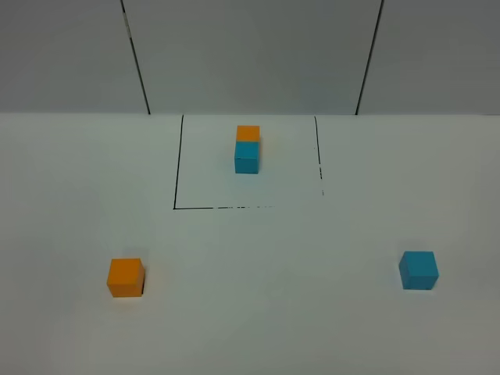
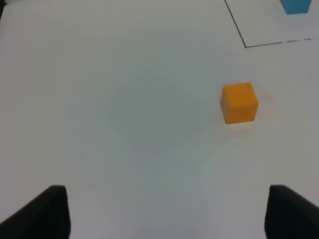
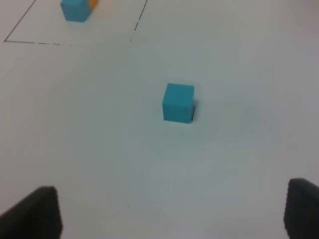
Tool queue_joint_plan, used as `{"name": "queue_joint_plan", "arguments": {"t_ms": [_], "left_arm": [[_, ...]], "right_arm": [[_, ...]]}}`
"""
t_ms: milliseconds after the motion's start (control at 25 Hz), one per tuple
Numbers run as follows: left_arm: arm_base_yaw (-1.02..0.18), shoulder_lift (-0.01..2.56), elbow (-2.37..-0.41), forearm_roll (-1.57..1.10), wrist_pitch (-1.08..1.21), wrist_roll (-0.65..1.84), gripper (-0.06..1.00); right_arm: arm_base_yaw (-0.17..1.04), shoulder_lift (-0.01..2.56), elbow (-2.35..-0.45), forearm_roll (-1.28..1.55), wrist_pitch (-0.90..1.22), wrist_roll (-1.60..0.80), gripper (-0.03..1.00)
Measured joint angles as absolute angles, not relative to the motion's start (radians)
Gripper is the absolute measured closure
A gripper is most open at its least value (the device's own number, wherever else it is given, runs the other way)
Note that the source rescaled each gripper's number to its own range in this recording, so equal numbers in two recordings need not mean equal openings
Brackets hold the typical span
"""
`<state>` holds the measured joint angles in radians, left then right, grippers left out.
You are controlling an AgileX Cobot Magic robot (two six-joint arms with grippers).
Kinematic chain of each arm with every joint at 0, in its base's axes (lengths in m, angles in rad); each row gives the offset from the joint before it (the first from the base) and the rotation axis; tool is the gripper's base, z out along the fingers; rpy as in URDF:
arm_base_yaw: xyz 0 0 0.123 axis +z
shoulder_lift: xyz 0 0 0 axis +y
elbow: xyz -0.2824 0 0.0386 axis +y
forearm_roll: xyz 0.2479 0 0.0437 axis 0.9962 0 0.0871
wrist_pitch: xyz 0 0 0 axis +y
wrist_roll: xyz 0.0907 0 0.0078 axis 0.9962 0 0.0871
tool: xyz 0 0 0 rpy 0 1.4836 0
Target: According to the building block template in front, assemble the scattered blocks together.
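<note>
Closest to each wrist lens are my own dark fingertips, only their ends showing. My left pincer is spread wide with nothing between its tips, and my right pincer is the same: both released, both above bare bench. The orange block sits on my left side near the front, well apart from the blue block on my right. Neither is touched. The template stands at the back inside a drawn outline: blue in front, orange touching it behind, as far as I can judge.

Nothing is joined, so I take the first step to be a grasp. I would bring the left pincer forward over the orange block, which lies off to one side of its line. I would turn the wrist until the tips face two flat sides, then lower squarely so the block does not twist. The blue block sits nearer my right pincer's line. Then orange must go behind blue, faces flush, as the template has them.

Neither arm appears in the high view. Both wrist views cut the template off at the edge, so from them I cannot rule out a stack. Parts of the outline are broken or faint.
</note>
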<state>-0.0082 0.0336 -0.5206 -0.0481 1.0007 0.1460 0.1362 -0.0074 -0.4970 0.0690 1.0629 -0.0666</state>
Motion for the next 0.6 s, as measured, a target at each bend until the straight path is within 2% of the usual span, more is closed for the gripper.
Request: {"name": "queue_joint_plan", "arguments": {"t_ms": [600], "left_arm": [[-0.008,0.517,-0.522,-0.064,0.781,0.146,0.27]], "right_arm": [[0.136,-0.007,-0.497,0.069,1.063,-0.067,0.19]]}}
